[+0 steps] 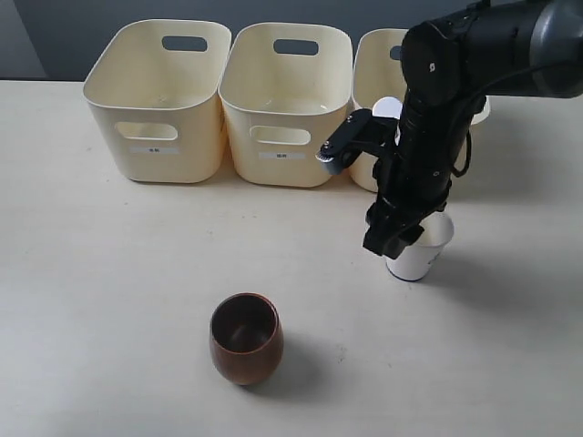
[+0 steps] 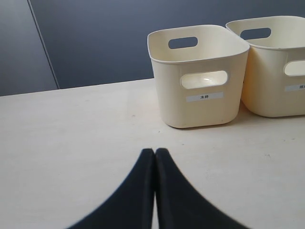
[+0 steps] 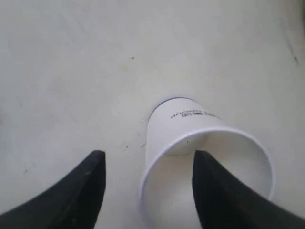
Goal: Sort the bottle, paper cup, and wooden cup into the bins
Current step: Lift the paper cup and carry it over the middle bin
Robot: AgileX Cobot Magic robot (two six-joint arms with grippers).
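Jaws of the right gripper (image 3: pixel 147 183) are spread wide over the paper cup (image 3: pixel 190 138) standing on the tabletop (image 1: pixel 109 300), with one jaw inside its rim, likely to pinch its wall.

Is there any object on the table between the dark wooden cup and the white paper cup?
No. In the exterior view only bare table lies between the rounded dark reddish-brown wooden cup and the white tapered paper cup.

Bins (image 1: pixel 157 100) are all cream with little white labels, paper cup (image 1: pixel 421 250) is white, wooden cup (image 1: pixel 246 338) dark reddish-brown, table (image 1: pixel 109 300) pale beige.
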